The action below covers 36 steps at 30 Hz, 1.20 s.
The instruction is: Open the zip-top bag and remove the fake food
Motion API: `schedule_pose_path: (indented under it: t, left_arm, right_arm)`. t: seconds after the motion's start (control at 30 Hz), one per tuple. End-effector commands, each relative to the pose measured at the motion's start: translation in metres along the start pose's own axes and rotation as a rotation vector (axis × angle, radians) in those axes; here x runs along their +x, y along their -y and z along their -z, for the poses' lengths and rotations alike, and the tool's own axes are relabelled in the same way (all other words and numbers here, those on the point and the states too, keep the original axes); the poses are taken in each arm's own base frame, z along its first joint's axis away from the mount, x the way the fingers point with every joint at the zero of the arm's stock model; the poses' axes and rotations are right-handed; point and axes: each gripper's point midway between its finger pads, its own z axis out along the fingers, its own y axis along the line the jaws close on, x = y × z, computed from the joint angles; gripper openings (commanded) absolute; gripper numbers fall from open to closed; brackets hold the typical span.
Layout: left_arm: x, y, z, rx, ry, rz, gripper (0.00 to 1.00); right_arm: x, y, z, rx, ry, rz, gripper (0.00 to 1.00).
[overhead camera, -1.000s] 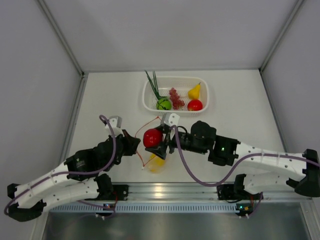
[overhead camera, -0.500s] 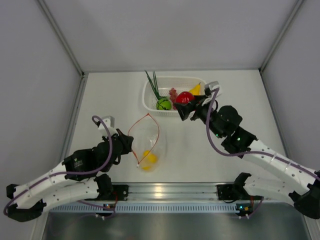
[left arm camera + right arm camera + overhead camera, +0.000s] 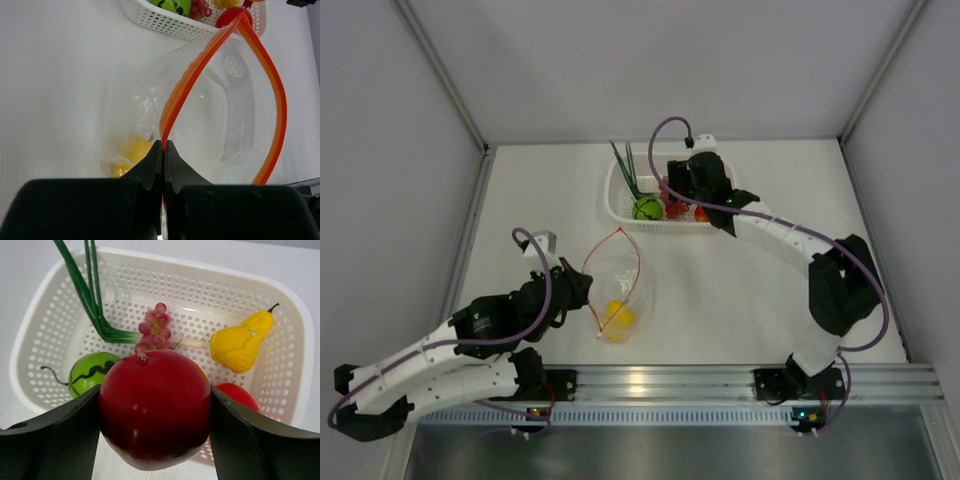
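Moved over basket (image 3: 280, 315), right gripper (image 3: 155, 437) clamps red fruit (image 3: 154, 407); wrist shows pear (image 3: 240, 342).

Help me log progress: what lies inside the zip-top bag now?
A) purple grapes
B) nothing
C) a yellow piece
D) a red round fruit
C: a yellow piece lies in the zip-top bag, which the left claw pinches by its zip strip; the right claw holds the red fruit above the basket.
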Motion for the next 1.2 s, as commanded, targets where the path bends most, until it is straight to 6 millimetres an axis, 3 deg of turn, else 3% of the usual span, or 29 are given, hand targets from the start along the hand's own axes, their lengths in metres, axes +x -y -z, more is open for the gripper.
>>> schedule_pose_path:
  t: [0.0,0.17,0.3,0.47,0.63,0.67,0.8,0.83,0.9,0.97,1.0,1.17]
  left_arm:
    - [-0.006,0.016,0.006,0.046,-0.018,0.028,0.00]
    - [0.000,0.026,0.006,0.068,-0.062,0.031,0.00]
    - [-0.001,0.030,0.005,0.066,-0.067,0.039,0.00]
    - [-0.003,0.035,0.003,0.062,-0.070,0.034,0.00]
    - [-0.002,0.036,-0.001,0.043,-0.067,0.042,0.00]
    - [-0.002,0.035,-0.002,0.039,-0.065,0.043,0.00]
    - [-0.004,0.035,-0.004,0.022,-0.049,0.069,0.00]
    - [-0.005,0.035,-0.004,0.021,-0.045,0.072,0.00]
    - [-0.007,0.034,-0.004,0.015,-0.035,0.085,0.00]
    - [-0.010,0.034,-0.004,0.012,-0.022,0.098,0.00]
    - [-0.011,0.034,-0.004,0.011,-0.019,0.106,0.00]
    - [-0.014,0.035,-0.004,0.004,-0.005,0.123,0.00]
  right_arm:
    - [-0.004,0.014,-0.027,0.081,-0.038,0.011,0.51]
    - [0.012,0.019,-0.054,0.132,-0.108,0.044,0.67]
    - [0.013,0.019,-0.057,0.141,-0.116,0.033,0.99]
    - [-0.008,0.020,-0.040,0.132,-0.075,0.023,0.99]
    - [-0.027,-0.010,-0.008,-0.077,-0.071,-0.007,0.99]
    - [-0.023,-0.013,-0.002,-0.101,-0.082,-0.014,0.99]
    - [-0.035,-0.031,0.041,-0.229,-0.083,-0.088,0.79]
    - [-0.025,-0.034,0.051,-0.231,-0.120,-0.102,0.76]
    - [-0.031,-0.045,0.079,-0.282,-0.118,-0.107,0.67]
    - [-0.017,-0.061,0.102,-0.324,-0.161,-0.100,0.61]
    - [-0.021,-0.067,0.119,-0.351,-0.149,-0.095,0.55]
    - [-0.006,-0.112,0.185,-0.448,-0.156,-0.043,0.45]
